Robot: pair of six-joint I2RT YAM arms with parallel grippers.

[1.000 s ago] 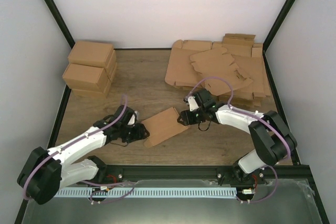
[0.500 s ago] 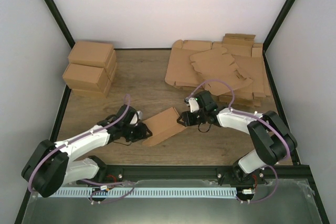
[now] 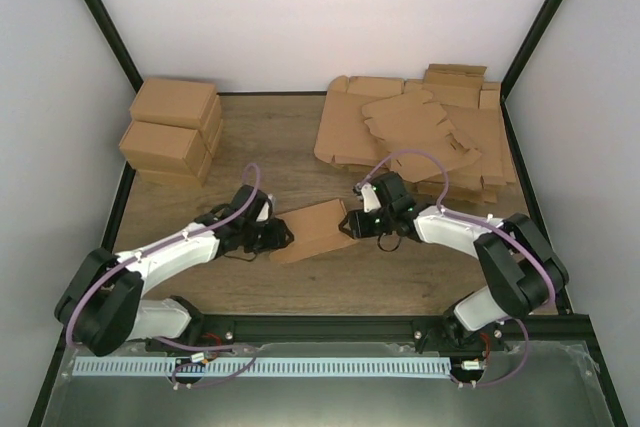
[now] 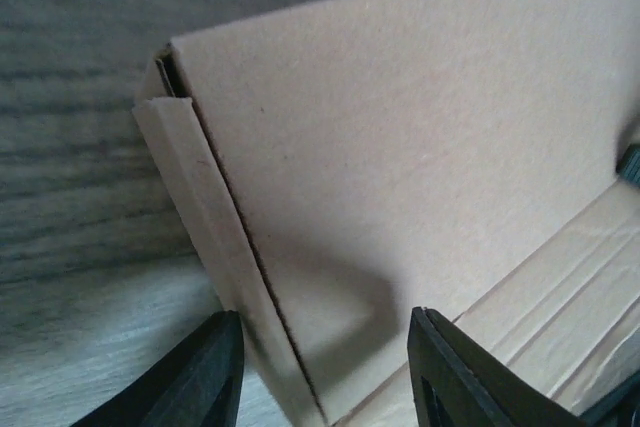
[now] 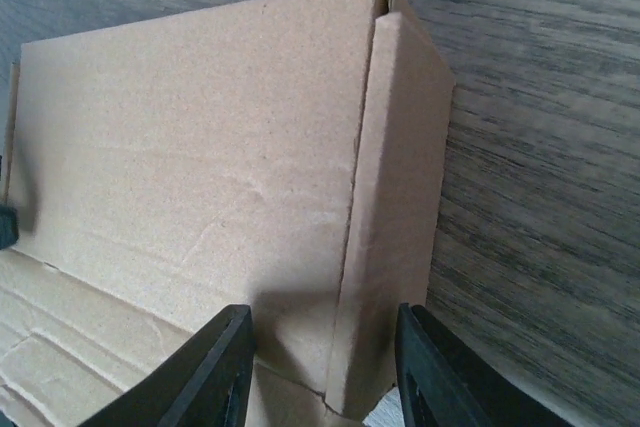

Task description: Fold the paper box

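The paper box (image 3: 312, 230) is a partly folded shallow brown carton lying mid-table between both arms. My left gripper (image 3: 280, 238) is at its left end. In the left wrist view the open left gripper (image 4: 325, 387) straddles the box's corner, with the lid panel (image 4: 400, 147) and narrow side wall (image 4: 200, 217) between its fingers (image 4: 195, 382). My right gripper (image 3: 352, 228) is at the box's right end. In the right wrist view the open right gripper (image 5: 325, 377) straddles the end wall (image 5: 395, 217) beside the top panel (image 5: 200, 157).
Several folded brown cartons (image 3: 170, 132) are stacked at the far left. A pile of flat cardboard blanks (image 3: 420, 132) lies at the far right, close behind the right arm. Black frame rails border the wooden table (image 3: 270, 142).
My left gripper has moved right and away from me, up to the box's left end. The box has shifted slightly farther away and looks narrower. The right gripper has barely moved.
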